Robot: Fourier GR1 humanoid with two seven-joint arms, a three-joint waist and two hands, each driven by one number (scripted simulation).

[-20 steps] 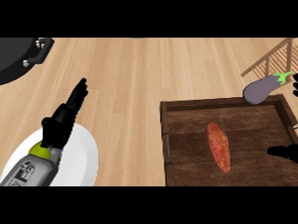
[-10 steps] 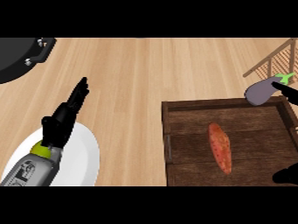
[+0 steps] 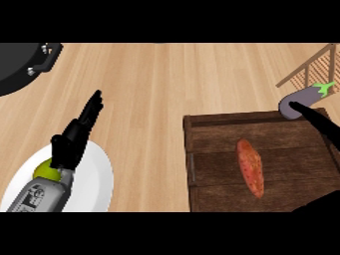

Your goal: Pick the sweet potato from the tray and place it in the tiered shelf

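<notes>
Head view only, so one pass. Your right hand (image 3: 333, 133) has swung since a second ago: then it sat at the tray's right rim with the thumb low by the handle, half a second ago its fingers reached to the eggplant at the upper right, and now the fingers (image 3: 312, 115) stretch long and straight across the tray's far right corner, tips just short of the eggplant (image 3: 305, 98). A dark mass at the lower right corner looks like the palm or wrist, but you can't tell which. Fingers are extended, nothing in them. The sweet potato (image 3: 251, 167) hasn't moved: lying flat, lengthwise, near the middle of the wooden tray (image 3: 209, 149), well clear of the hand and untouched. The tiered shelf (image 3: 316, 64) shows only as slats at the upper right edge, beyond the eggplant. Your left hand (image 3: 75, 134) is unchanged, resting open with fingers pointing up the table over the white plate (image 3: 91, 184); name it and ignore it. A black pan (image 3: 10, 67) sits at the top left, out of play. My read: the pick hasn't started and the hand is still repositioning. It's currently lined up closer to the eggplant than the target, so you'd want to bring it left and down over the sweet potato before closing. Watch the eggplant when you later travel to the shelf.
</notes>
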